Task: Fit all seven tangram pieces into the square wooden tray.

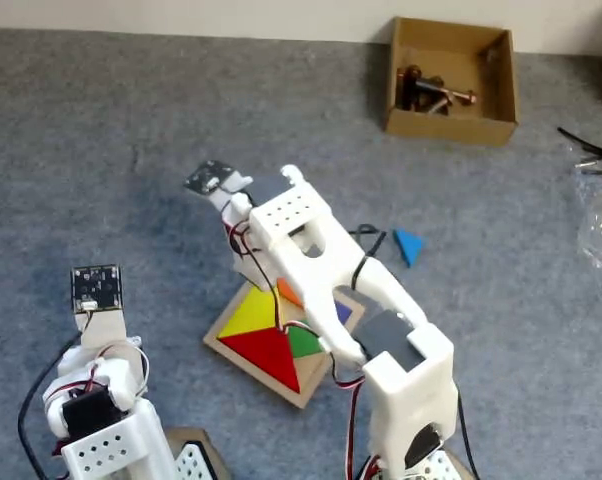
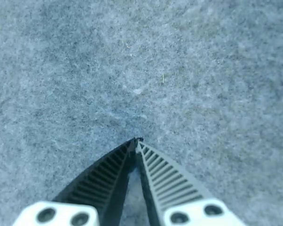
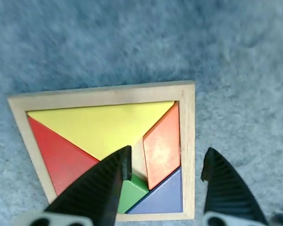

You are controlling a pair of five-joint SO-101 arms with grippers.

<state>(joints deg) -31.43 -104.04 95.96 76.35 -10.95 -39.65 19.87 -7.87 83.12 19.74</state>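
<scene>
Above tray [image 3: 188, 141]: right hand [image 3: 169, 151] released | left hand [image 2: 137, 140] clenched | blue triangle [image 1: 409, 245] outside | cardboard box [image 1: 446, 127] beyond

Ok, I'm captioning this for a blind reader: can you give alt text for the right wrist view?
A square wooden tray on grey carpet holds a yellow triangle, red triangle, orange parallelogram, green piece and blue triangle, plus one bare slot. The black fingers of the right gripper hang open above it.
</scene>
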